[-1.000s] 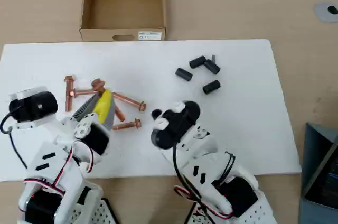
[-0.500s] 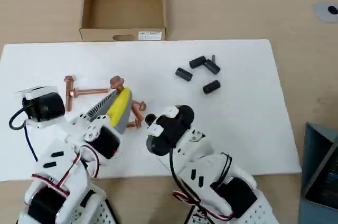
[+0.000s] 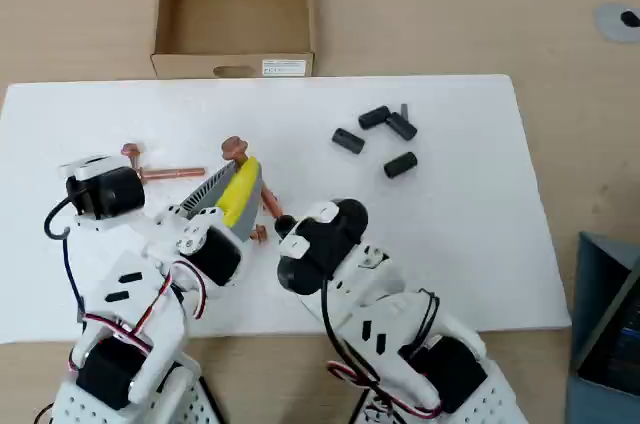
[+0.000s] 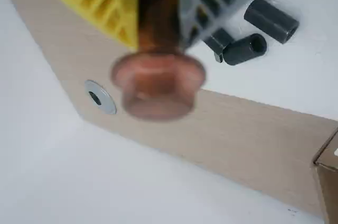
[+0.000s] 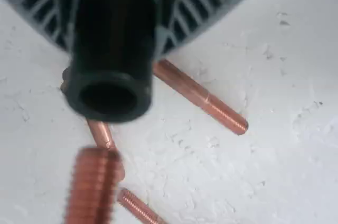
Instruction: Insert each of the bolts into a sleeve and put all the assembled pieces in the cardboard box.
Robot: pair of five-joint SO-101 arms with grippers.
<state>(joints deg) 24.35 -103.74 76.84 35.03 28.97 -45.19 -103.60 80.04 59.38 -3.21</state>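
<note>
My left gripper (image 3: 240, 169), with yellow and grey fingers, is shut on a copper bolt (image 4: 158, 84) whose head (image 3: 235, 149) sticks out past the fingertips. My right gripper (image 3: 288, 227) is shut on a black sleeve (image 5: 111, 65), its open bore facing outward, just right of the left gripper. A threaded copper end (image 5: 92, 192) lies close below the sleeve's mouth. Several loose bolts (image 3: 170, 174) lie on the white mat around the left gripper. Loose black sleeves (image 3: 385, 139) lie at the mat's centre right. The cardboard box (image 3: 235, 64) stands open beyond the mat's far edge.
The white mat (image 3: 470, 244) covers the wooden table (image 3: 450, 24). A dark bin (image 3: 605, 334) stands at the right edge. A metal washer (image 4: 100, 100) is set in the table. Bare mat lies to the right of both arms.
My left gripper has carried the bolt right and farther from the arm bases, off the bolt pile. My right gripper with the sleeve has shifted slightly left toward it.
</note>
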